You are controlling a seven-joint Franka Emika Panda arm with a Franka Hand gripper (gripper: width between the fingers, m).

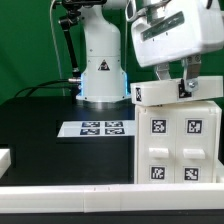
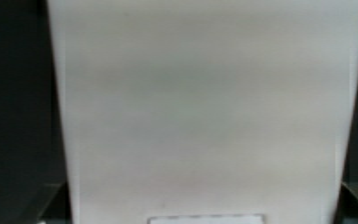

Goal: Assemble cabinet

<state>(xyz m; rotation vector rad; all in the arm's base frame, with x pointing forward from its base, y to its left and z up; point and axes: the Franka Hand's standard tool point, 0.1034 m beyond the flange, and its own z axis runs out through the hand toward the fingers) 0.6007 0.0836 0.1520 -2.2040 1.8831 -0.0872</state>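
Observation:
The cabinet's large white box (image 1: 180, 145) stands at the exterior view's right, its front showing drawer-like panels and several square tags. A smaller white tagged top piece (image 1: 165, 94) lies across its top, overhanging a little to the left. My gripper (image 1: 172, 80) comes down from above onto this piece. In the wrist view the piece's white face (image 2: 194, 100) fills the space between my dark fingers (image 2: 44, 206), which straddle its two long edges. My gripper (image 2: 202, 205) looks shut on it. A tag edge shows near the jaws.
The marker board (image 1: 100, 128) lies flat on the black table in front of the arm's white base (image 1: 100, 70). A long white rail (image 1: 90, 200) runs along the near edge. A small white piece (image 1: 5, 157) sits at the far left.

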